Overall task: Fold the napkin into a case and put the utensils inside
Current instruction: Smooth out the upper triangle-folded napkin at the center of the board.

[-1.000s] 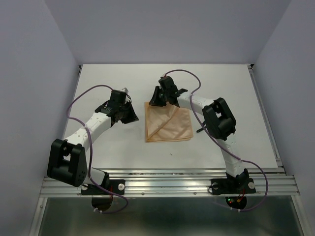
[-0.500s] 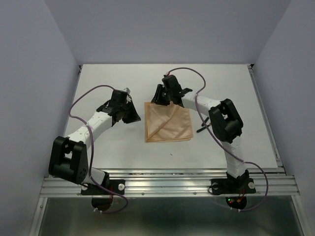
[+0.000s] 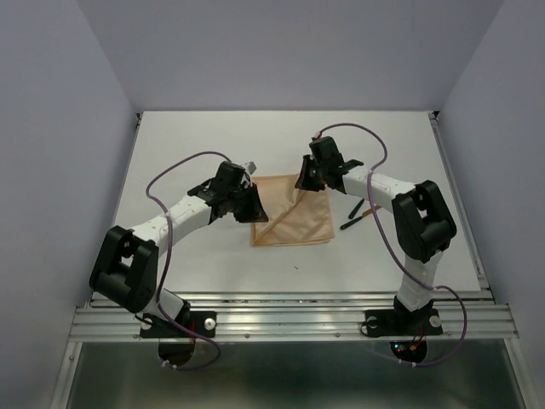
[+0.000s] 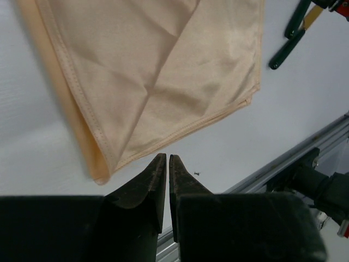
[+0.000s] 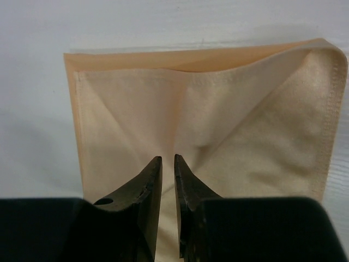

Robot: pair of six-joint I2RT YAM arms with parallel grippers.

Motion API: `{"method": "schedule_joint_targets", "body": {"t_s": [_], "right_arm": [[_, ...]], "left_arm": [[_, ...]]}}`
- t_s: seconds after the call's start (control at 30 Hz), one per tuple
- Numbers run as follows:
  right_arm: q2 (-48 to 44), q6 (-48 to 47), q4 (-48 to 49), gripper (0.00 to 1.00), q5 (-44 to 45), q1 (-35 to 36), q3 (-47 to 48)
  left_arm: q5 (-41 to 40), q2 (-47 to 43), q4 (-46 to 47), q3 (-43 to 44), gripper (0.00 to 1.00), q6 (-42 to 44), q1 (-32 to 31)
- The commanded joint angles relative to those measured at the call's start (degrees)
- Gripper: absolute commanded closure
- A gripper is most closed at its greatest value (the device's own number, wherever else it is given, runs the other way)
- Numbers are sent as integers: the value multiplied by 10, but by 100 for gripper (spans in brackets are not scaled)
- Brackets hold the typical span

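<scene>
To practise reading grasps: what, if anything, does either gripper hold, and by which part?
Left gripper: nothing, jaws shut beside the napkin. Right gripper: shut above the napkin, no cloth visibly pinched.

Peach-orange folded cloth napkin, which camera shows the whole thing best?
The top external view: the peach-orange folded cloth napkin lies entirely in frame, diagonal fold visible. The left wrist view is closer but crops it at the picture's top edge. The right wrist view shows stitching, yet the right gripper hides its near edge.
</scene>
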Motion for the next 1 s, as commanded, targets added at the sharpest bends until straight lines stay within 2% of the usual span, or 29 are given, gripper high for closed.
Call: {"method": "schedule_joint_targets", "body": {"t_s": [0.0, 0.17, 0.4, 0.97], "right_arm": [[-1, -21, -8, 80, 8, -17, -4], [30, -36, -24, 80, 8, -23, 34], [76, -37, -24, 80, 10, -39, 68], [120, -24, -24, 80, 26, -50, 113]], "left_arm": [[62, 15, 21, -8, 82, 17, -19], [75, 37, 15, -9, 82, 37, -31], [42, 67, 10, -3, 85, 40, -31], [-27, 104, -10, 15, 86, 41, -28]]}}
